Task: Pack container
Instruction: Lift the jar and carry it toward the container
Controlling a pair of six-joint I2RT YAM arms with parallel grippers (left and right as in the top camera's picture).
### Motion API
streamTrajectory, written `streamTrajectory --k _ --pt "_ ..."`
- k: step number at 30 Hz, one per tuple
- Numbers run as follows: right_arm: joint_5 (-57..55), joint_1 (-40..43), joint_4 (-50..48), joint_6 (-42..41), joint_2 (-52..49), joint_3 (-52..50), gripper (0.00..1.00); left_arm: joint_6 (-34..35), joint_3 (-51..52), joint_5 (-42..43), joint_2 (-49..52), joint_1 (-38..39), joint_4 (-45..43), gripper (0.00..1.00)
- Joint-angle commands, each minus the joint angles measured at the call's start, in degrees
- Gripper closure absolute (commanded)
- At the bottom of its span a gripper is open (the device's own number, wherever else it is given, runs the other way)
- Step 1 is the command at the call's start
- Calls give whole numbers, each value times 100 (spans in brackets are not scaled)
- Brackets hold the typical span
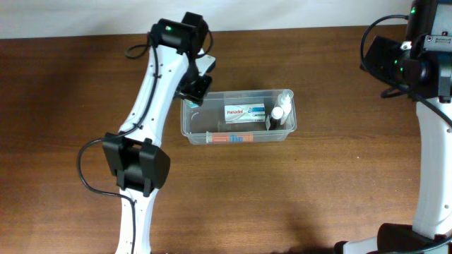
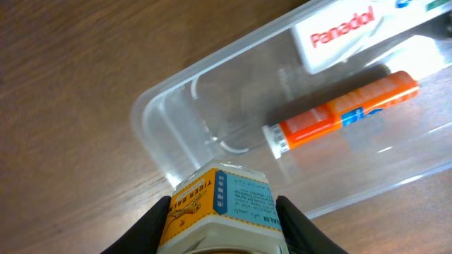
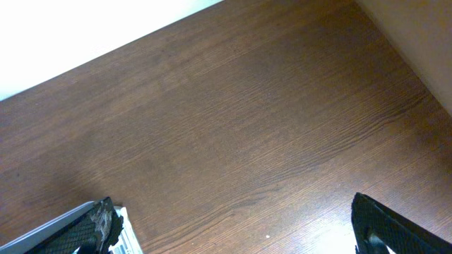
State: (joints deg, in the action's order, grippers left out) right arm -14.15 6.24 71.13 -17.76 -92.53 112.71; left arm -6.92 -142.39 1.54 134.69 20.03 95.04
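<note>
The container (image 1: 186, 125) is a clear plastic tub at the table's middle. It holds a white Panadol box (image 1: 245, 113), an orange tube (image 1: 229, 138) and small white bottles (image 1: 280, 113) at its right end. My left gripper (image 1: 194, 88) hovers over the tub's left end, shut on a yellow and blue Tiger Balm jar (image 2: 222, 204). In the left wrist view the left gripper (image 2: 222, 229) holds that jar above the tub's rounded corner (image 2: 152, 120), with the tube (image 2: 339, 116) and the Panadol box (image 2: 342, 32) beyond. My right gripper (image 1: 387, 60) is open and empty at the far right.
In the right wrist view the right gripper (image 3: 236, 233) has only bare brown wood between its spread fingers. The table's back edge runs along a white wall. The left arm's base stands at the front left, the right arm's at the front right.
</note>
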Motion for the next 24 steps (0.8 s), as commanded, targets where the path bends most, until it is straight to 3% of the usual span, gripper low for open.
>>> streamTrajectory --k 1,24 --pt "-111 22 -13 -9 0 83 2 -177 79 66 35 98 -118 72" --pt "-114 22 -11 -7 0 83 2 -177 2789 129 35 234 -2638 72"
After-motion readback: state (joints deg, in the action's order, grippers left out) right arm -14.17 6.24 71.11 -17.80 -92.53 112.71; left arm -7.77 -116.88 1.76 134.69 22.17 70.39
